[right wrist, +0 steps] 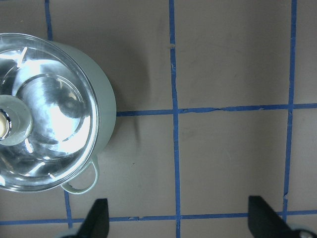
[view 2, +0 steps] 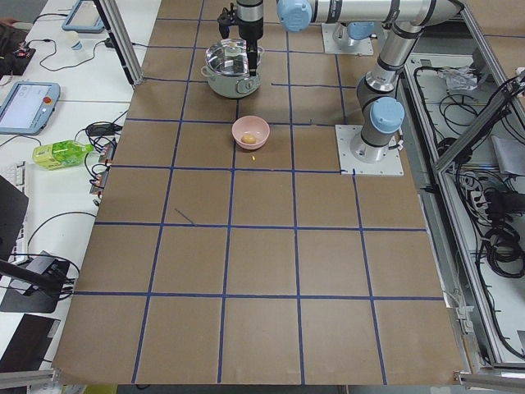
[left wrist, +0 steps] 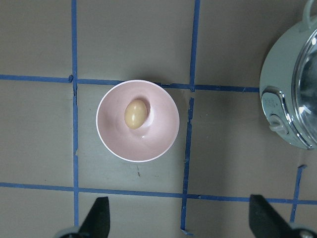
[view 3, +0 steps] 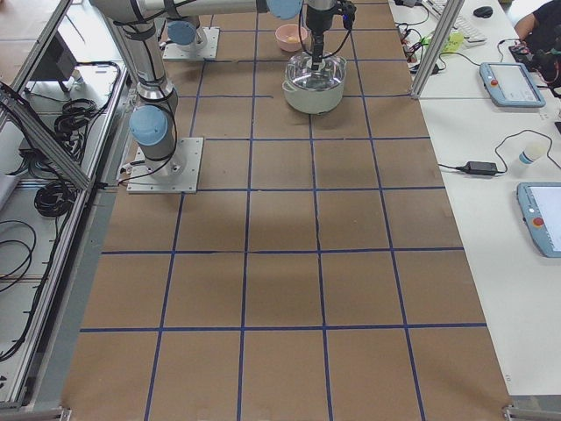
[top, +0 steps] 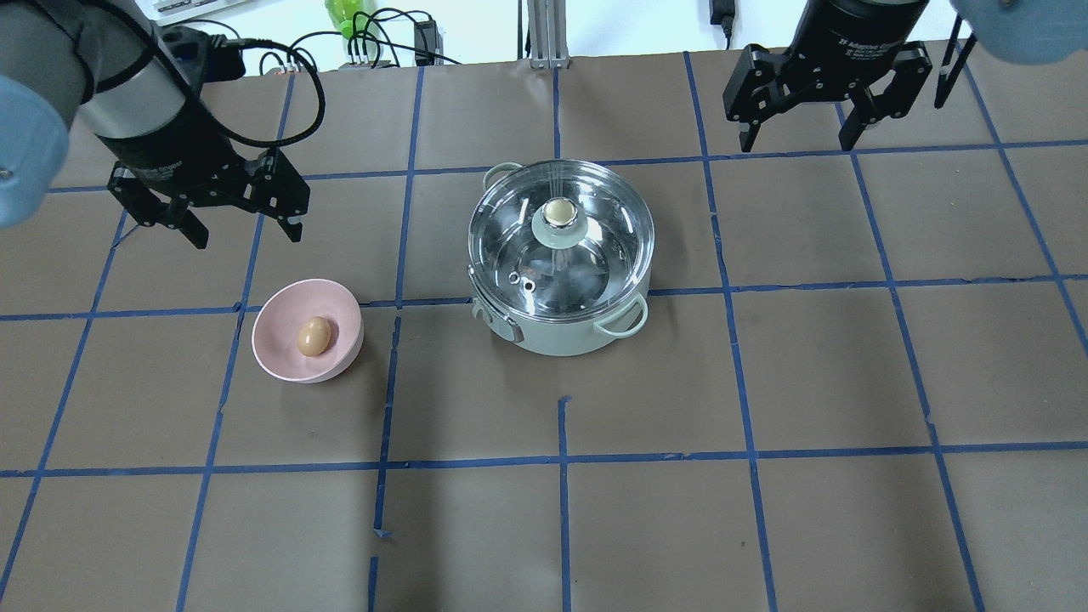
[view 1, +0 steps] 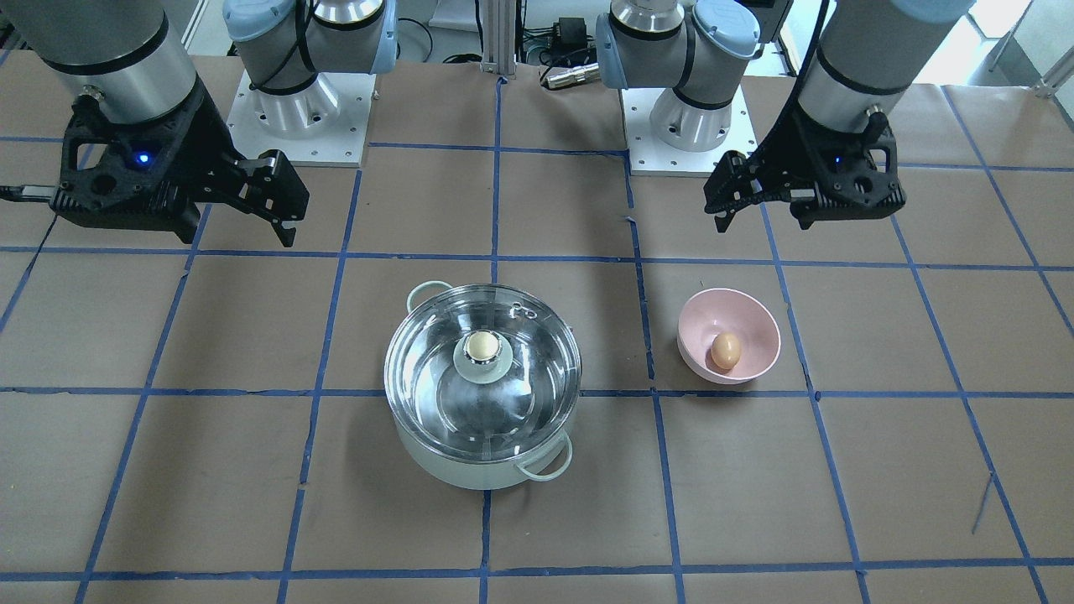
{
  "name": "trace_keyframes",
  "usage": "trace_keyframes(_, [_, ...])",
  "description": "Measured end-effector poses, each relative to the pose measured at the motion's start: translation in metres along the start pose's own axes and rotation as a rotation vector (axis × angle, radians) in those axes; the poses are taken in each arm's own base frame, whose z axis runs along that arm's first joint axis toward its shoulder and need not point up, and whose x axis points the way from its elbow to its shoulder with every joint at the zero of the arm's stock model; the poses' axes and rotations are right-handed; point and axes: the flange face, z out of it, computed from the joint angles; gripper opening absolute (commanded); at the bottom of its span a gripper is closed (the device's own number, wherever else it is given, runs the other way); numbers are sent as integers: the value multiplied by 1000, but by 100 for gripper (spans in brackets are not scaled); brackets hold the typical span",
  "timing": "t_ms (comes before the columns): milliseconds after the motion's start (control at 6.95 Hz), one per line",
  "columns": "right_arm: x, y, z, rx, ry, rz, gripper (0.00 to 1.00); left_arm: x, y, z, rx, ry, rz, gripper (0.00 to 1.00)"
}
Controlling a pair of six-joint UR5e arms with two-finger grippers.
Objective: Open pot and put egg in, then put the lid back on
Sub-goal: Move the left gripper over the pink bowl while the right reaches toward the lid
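The mint-green pot [top: 561, 336] stands mid-table with the glass lid [top: 595, 246] on it, its beige knob [top: 558, 212] upright. The tan egg [top: 313, 337] lies in a pink bowl [top: 280, 323] to the pot's left in the overhead view. My left gripper [top: 246, 238] is open and empty, hovering behind the bowl; its wrist view shows the egg [left wrist: 135, 114] below. My right gripper [top: 796, 140] is open and empty, high, behind and to the right of the pot. In the right wrist view the lid [right wrist: 54, 109] is at the left edge.
Brown paper with a blue tape grid covers the table [top: 765, 382]. The two arm bases [view 1: 298, 109] stand at the robot's side of it. Cables and a green bottle [top: 348, 17] lie beyond the far edge.
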Motion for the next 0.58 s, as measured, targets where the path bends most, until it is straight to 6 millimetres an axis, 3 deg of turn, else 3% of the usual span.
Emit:
trace_keyframes(288, [-4,-6,5,-4,-4,12,100,-25,-5,76,24,4,17,100])
trace_keyframes(575, [-35,-23,21,10,-15,66,100,-33,-14,117,67,-1,36,98])
